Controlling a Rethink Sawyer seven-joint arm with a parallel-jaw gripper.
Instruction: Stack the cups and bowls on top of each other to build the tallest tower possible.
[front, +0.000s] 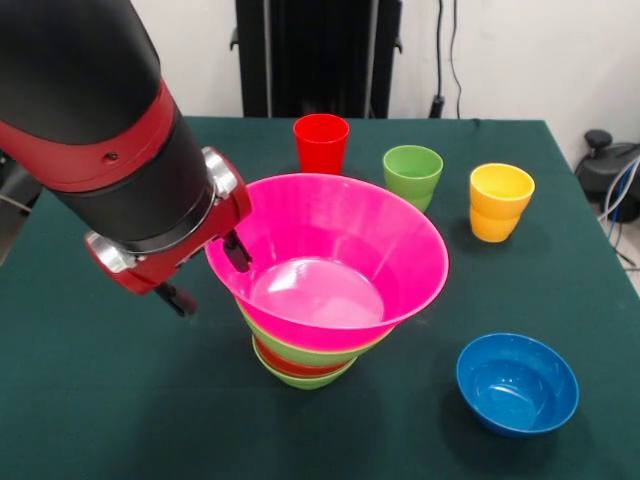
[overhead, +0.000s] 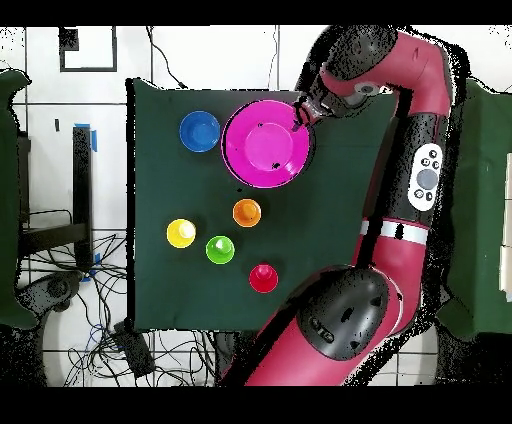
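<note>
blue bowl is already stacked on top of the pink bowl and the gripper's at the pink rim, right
Not quite: the blue bowl sits alone on the table, apart from the tower, as the front view shows. The gripper is indeed at the pink bowl's rim.

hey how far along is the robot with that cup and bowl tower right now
Done: four bowls form the tower, pink bowl on top. In hand: the pincer sits at the pink bowl's rim; whether it grips is unclear. Left: the blue bowl and the red cup, green cup, yellow cup and orange cup stand loose on the table.
</note>
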